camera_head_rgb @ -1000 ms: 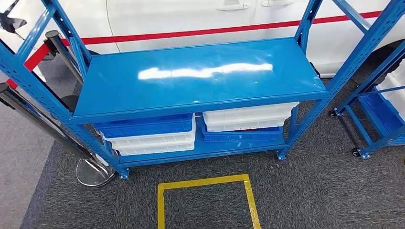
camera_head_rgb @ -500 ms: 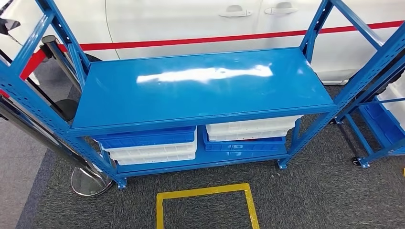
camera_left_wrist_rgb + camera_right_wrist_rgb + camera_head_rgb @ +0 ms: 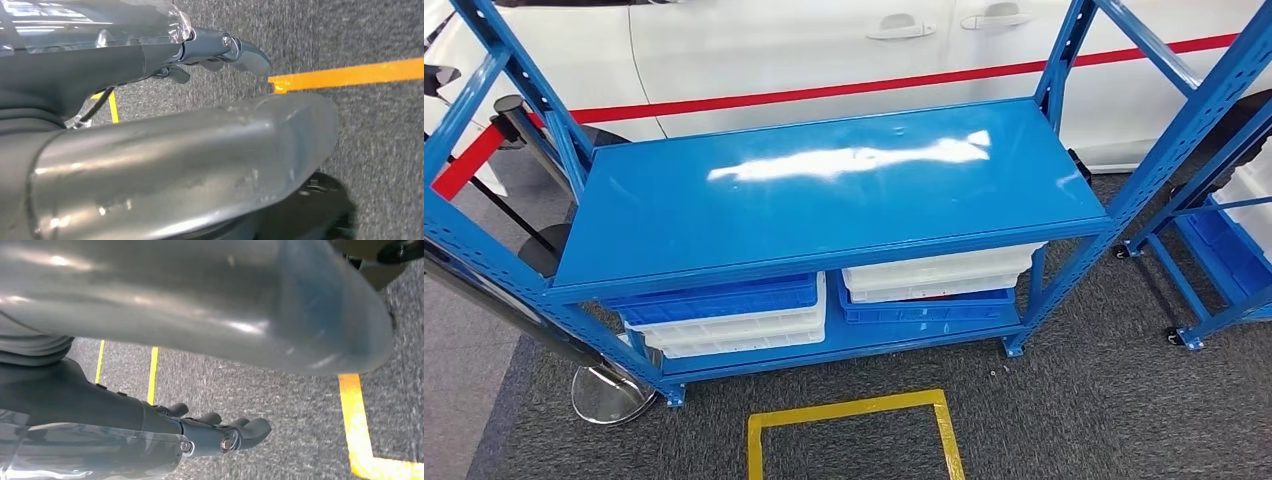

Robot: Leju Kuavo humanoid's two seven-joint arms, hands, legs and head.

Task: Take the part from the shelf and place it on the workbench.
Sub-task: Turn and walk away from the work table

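A blue metal shelf rack (image 3: 824,200) stands straight ahead in the head view, its glossy middle board bare apart from glare. On the lower board sit stacked blue and white bins, one stack on the left (image 3: 724,310) and one on the right (image 3: 934,275); their contents are hidden. My left hand (image 3: 125,65) hangs over grey carpet with its fingers (image 3: 247,55) stretched out and nothing in it. My right hand (image 3: 100,410) also hangs over the carpet, its fingers (image 3: 250,432) extended and holding nothing.
A yellow tape square (image 3: 854,435) marks the carpet just before the rack. A white car (image 3: 824,40) stands behind it, beyond a red barrier belt. A stanchion base (image 3: 609,392) with a red belt sits at the rack's left foot. Another blue rack (image 3: 1224,250) stands at the right.
The whole head view has shifted a little, so the camera has moved: the rack now sits slightly lower and further left. Nothing on the rack has changed.
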